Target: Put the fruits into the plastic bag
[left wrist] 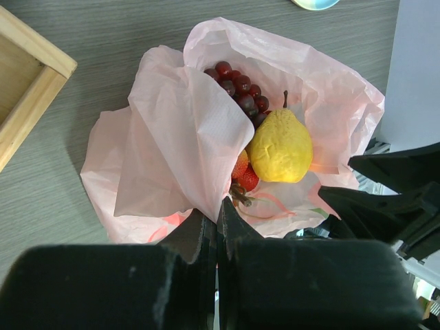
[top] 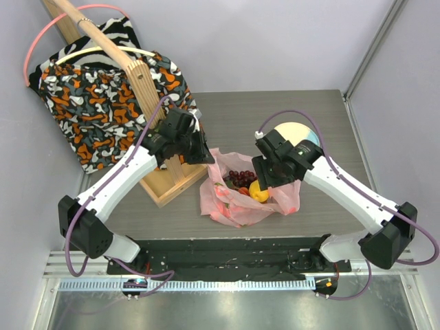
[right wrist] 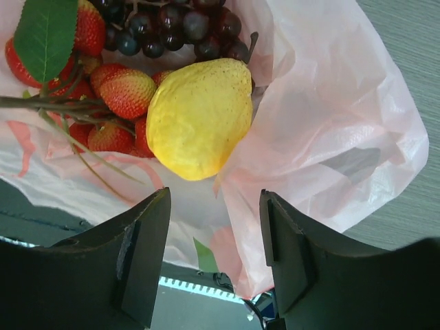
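- fruits [top: 244, 184] sit inside the plastic bag [top: 230, 210] at table centre: grape bunch [left wrist: 237, 86] at 12 o'clock, yellow fruit [left wrist: 280, 146] at 3, strawberries [right wrist: 127, 91] beside it.
- left gripper [left wrist: 218, 223]: i read jaws pinched tight on the bag's 10 o'clock rim fold.
- right gripper [right wrist: 214, 203]: jaws spread wide, hovering over the yellow fruit.

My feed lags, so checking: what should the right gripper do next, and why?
Probably close the right gripper on the plastic bag's right edge: its jaws stand open and empty, the yellow fruit lies inside beside the grapes and strawberries, and the left gripper pinches the bag's edge.
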Controlling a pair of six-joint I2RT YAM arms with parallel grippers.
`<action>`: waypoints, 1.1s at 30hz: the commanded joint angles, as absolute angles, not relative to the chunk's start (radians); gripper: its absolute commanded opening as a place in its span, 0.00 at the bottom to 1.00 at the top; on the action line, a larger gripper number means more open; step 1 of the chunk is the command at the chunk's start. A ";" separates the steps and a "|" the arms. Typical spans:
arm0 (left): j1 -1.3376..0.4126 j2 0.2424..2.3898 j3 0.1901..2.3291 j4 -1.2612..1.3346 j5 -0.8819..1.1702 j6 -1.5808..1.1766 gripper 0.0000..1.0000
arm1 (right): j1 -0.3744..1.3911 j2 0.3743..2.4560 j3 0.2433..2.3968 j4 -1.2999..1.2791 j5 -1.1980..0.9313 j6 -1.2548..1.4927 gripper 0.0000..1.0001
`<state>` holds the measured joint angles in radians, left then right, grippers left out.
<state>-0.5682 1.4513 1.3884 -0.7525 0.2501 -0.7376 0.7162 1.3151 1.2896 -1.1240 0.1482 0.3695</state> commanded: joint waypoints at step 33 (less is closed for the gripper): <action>-0.606 1.437 1.767 -0.761 0.241 -0.675 0.00 | 0.626 1.233 1.880 -1.089 0.379 0.322 0.01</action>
<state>-0.6079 1.4387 1.5917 -0.7841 0.2432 -0.6979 0.6296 1.2819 1.6047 -1.0950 0.2531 0.3676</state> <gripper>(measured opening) 0.017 0.031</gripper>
